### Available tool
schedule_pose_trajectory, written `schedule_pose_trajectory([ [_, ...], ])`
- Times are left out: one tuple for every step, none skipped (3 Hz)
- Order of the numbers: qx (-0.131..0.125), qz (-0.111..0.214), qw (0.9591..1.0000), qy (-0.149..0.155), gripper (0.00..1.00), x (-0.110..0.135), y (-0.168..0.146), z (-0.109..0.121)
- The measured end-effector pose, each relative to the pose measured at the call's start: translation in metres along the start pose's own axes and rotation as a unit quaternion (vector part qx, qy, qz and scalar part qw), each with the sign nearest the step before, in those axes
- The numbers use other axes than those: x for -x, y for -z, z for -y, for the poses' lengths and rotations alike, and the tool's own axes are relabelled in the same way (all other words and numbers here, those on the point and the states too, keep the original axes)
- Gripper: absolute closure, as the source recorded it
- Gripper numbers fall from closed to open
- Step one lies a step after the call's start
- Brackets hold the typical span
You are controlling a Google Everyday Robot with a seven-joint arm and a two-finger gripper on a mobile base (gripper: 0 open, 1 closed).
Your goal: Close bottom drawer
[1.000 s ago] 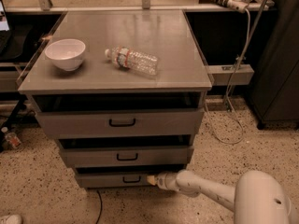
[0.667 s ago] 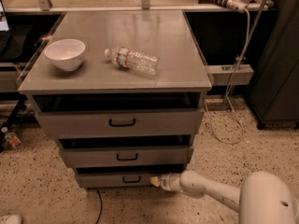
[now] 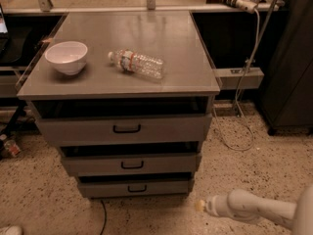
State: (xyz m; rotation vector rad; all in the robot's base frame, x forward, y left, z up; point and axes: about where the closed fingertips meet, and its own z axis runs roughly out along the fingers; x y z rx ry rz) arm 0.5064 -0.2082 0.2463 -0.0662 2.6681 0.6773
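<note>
Withdrawn from the cabinet since the earlier frames, the hand (image 3: 201, 205) now hangs low over the floor (image 3: 44, 204), right of and apart from the bottom drawer (image 3: 161, 186), whose front it then met. The hand is closed; nothing is seen in it.

The bottom drawer sits lowest in the cabinet, apparently pushed in or nearly so.

Risks, as judged: the drawer may remain slightly proud. A renewed push at its right end could skew the tray, and a hard shove could set the lying bottle (image 3: 138, 64) rolling on the worktop (image 3: 188, 80).

Counts:
- Three grey drawers, each with one black handle.
- One bowl (image 3: 66, 57).
- Two bottles.
- One hand.
</note>
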Motion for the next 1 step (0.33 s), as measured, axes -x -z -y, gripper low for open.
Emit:
schedule_pose_trajectory([
  [-0.006,-0.017,0.9998,0.007,0.82,-0.0155,0.0148,-0.0017],
])
